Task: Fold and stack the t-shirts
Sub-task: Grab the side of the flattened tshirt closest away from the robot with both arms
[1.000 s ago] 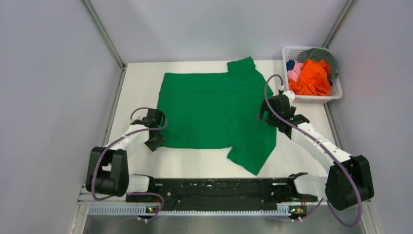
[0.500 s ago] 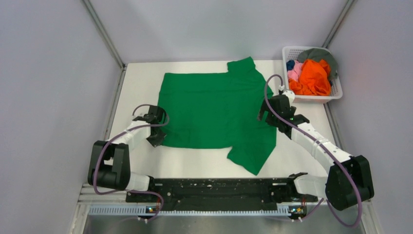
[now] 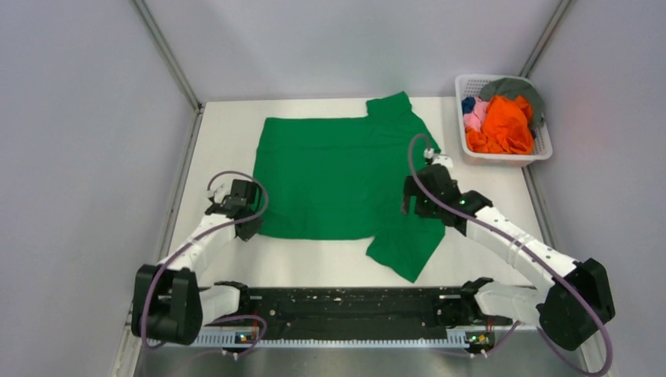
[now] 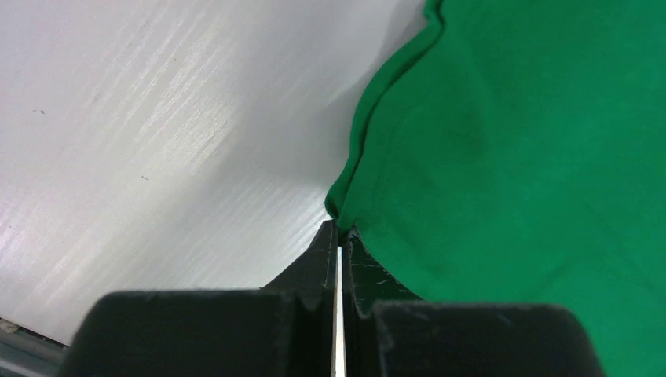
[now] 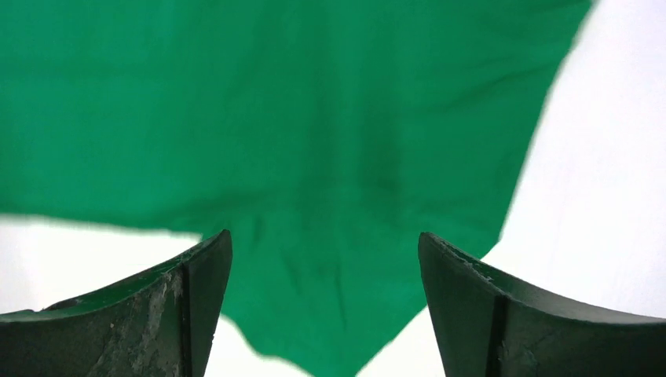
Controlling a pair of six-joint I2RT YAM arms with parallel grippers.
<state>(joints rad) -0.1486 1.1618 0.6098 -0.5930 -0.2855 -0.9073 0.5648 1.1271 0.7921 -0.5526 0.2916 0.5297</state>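
Left fingers [image 4: 314, 271] pinch green t-shirt [image 3: 338, 177] edge; full basket [image 3: 509, 159] far right.

Top view: bright, even, diffuse light from above, sharp across the whole picture. White matte table top [image 3: 228, 133] is close to clipping, with only faint soft shadows under the arms. Bright green cloth t-shirt [image 3: 338, 177] looks saturated and flat, folds hardly readable.

Left wrist view: streaky glare on the table at far left. Soft grey shadow runs along the shirt's left edge. Left gripper [image 4: 338, 234] is a black mass at the near edge, soft and out of focus.

Right wrist view: cloth smeared and blurry, table blown out to plain white on the right. Right gripper [image 5: 320, 239] is sharper, with scuffs visible on the left finger.
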